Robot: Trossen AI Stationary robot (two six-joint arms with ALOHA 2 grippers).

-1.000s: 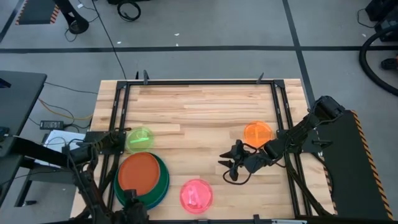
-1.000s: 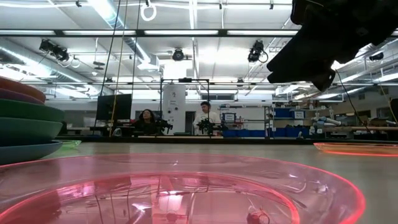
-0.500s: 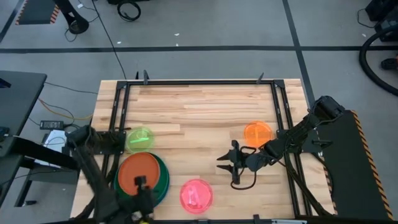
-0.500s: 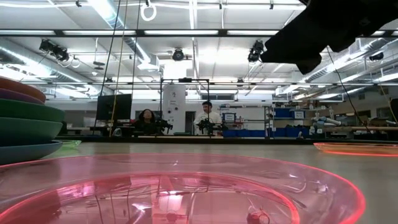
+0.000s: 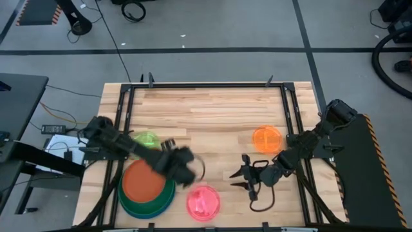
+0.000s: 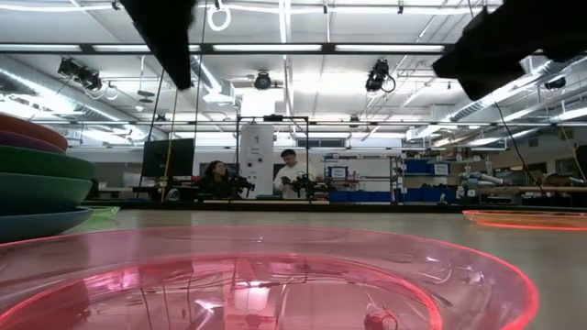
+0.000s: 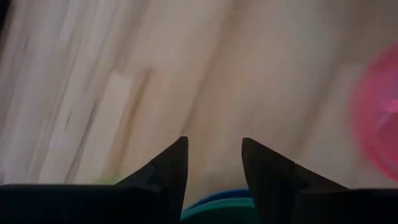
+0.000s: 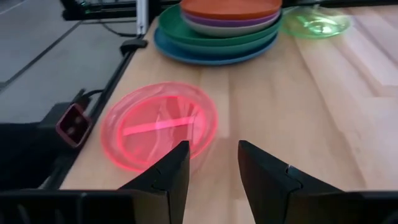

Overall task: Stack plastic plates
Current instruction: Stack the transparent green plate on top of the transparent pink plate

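Left gripper (image 5: 182, 165) swung over stack (image 5: 149, 187) | jaws open

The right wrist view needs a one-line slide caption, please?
Open right gripper faces the small pink transparent plastic plate, with the stack of plates behind.

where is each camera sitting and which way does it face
High view: above the table, looking straight down; both arms show, pink plate below.
Low view: at table height, facing the room; dark arm parts at top.
Left wrist view: over bare wood; own open jaws.
Right wrist view: faces the plate stack; own open jaws.
Shared: the pink plate shows in all four.
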